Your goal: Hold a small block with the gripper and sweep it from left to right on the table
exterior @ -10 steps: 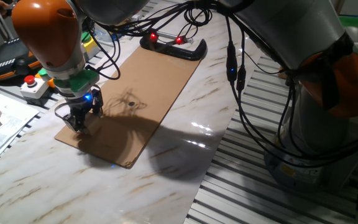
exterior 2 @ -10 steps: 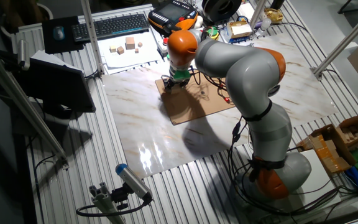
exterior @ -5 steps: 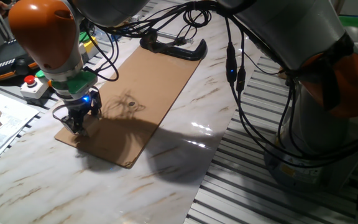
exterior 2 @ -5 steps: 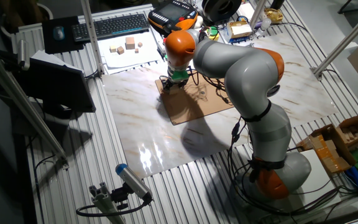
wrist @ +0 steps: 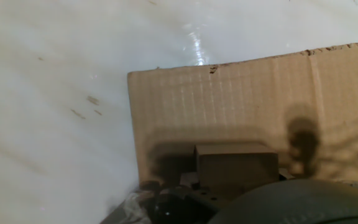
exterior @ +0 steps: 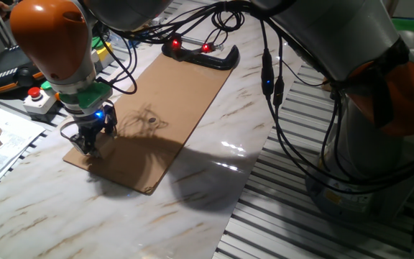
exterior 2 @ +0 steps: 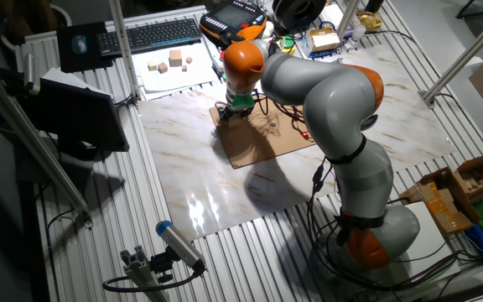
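Observation:
The gripper (exterior: 86,144), a black claw with a blue light and green ring, points down at the near left corner of a brown cardboard sheet (exterior: 165,108) lying on the table (exterior: 63,208). It also shows in the other fixed view (exterior 2: 227,115). In the hand view the small block (wrist: 236,165), a tan wooden cube, sits between the dark fingers and rests on the cardboard (wrist: 229,93) near its corner. The white marble table (wrist: 55,74) lies beyond that edge. In both fixed views the fingers partly hide the block. The gripper is shut on it.
A black C-clamp (exterior: 201,54) with red lights lies at the cardboard's far end. A red stop button (exterior: 34,93) and a paper with small cubes (exterior 2: 174,63) sit left of the gripper. Cables hang from the arm. The robot base (exterior 2: 376,226) stands on the ribbed slats.
The gripper has shifted slightly left toward the cardboard's corner with the block. The clamp's red lights went off and came on again.

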You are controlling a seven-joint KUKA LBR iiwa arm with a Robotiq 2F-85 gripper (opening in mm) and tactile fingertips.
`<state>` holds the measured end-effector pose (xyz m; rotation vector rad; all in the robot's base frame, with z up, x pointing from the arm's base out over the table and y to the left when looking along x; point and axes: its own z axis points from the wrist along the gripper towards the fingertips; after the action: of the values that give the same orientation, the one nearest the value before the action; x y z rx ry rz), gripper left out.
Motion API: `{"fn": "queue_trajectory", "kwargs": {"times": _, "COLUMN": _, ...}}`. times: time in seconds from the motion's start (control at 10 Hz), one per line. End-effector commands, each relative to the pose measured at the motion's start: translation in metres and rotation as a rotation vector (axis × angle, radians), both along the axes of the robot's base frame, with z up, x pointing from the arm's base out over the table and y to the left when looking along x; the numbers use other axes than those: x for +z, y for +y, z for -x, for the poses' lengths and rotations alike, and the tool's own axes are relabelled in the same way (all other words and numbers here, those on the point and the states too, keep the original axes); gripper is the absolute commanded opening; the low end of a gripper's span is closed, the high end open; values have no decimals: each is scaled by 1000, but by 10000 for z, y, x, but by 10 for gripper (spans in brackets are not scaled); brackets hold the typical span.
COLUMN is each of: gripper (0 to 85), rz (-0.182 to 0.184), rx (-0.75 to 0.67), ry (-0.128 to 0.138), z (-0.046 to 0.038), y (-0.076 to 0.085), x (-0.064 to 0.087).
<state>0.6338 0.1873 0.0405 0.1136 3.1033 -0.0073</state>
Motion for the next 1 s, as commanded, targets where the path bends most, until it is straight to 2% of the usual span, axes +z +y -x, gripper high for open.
{"fn": "queue_trajectory", "kwargs": {"times": 0.0, "gripper": 7, "rz": 0, "rx": 0, "ry": 0, "z": 1, "y": -1, "x": -1}}
{"fn": "queue_trajectory", "kwargs": {"times": 0.4, "gripper": 20, "rz": -2, "rx": 0, "ry": 0, "z": 0, "y": 3, "x": 3}}
{"fn": "queue_trajectory", "kwargs": {"times": 0.7, "gripper": 113, "rz": 0, "rx": -6, "ry": -7, "z": 1, "y": 7, "x": 6}}
{"fn": "queue_trajectory", "kwargs": {"times": 0.9, "gripper": 140, "rz": 0, "rx": -9, "ry": -9, "z": 1, "y": 7, "x": 2}}
